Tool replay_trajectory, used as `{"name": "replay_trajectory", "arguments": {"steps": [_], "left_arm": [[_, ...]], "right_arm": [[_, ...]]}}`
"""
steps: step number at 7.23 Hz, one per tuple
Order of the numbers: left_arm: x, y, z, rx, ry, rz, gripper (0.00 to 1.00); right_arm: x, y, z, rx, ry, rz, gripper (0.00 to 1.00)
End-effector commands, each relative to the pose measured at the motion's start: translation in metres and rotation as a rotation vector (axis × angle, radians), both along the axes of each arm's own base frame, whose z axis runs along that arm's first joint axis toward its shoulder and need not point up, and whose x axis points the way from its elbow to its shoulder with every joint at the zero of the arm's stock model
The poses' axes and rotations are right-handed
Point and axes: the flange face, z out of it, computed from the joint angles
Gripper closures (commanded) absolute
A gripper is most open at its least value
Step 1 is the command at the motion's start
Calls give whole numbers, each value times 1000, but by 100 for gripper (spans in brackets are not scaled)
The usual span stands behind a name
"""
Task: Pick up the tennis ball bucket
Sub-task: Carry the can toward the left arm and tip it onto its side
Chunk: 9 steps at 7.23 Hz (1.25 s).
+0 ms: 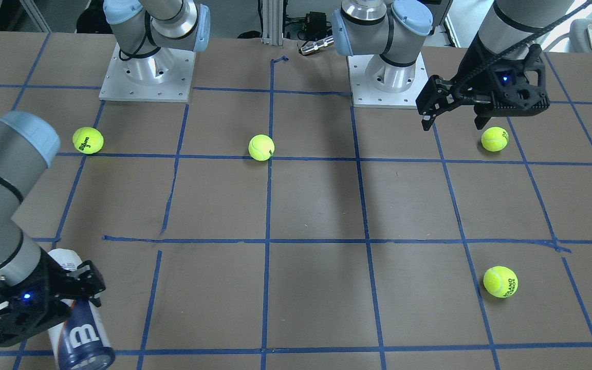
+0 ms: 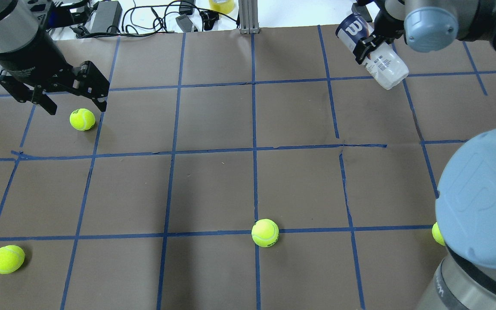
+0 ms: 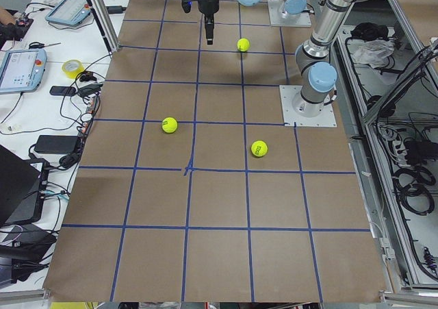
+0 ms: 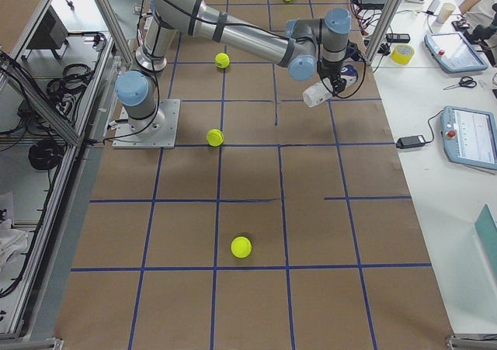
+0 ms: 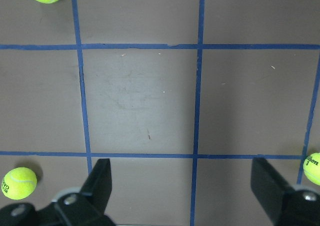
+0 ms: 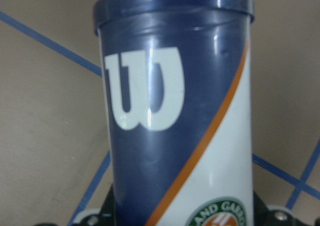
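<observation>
The tennis ball bucket [image 2: 373, 54] is a white and navy tube with a dark blue rim. My right gripper [image 2: 366, 45] is shut on it and holds it tilted above the table's far right corner. It shows at the bottom left of the front view [image 1: 82, 334], in the right side view [image 4: 318, 94], and fills the right wrist view [image 6: 175, 116]. My left gripper [image 2: 76, 107] is open and empty, hovering high above the table, with a loose tennis ball [image 2: 82, 119] off to the side below. In the left wrist view its fingers [image 5: 100, 178] stand wide apart over bare table.
Other loose tennis balls lie at the near left [image 2: 7, 259], near middle [image 2: 265, 232] and near right [image 2: 436, 233], half hidden by my right arm. Cables, power bricks and a tape roll [image 2: 222, 5] lie beyond the far edge. Both arm bases [image 1: 147, 72] stand at the robot's side.
</observation>
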Motion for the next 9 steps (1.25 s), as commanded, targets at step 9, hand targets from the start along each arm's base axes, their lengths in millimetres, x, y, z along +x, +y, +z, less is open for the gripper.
{"name": "replay_trajectory", "arguments": {"steps": [9], "left_arm": [[60, -6, 2, -3, 29, -35, 0]], "right_arm": [[304, 78, -31, -133, 77, 815, 22]]}}
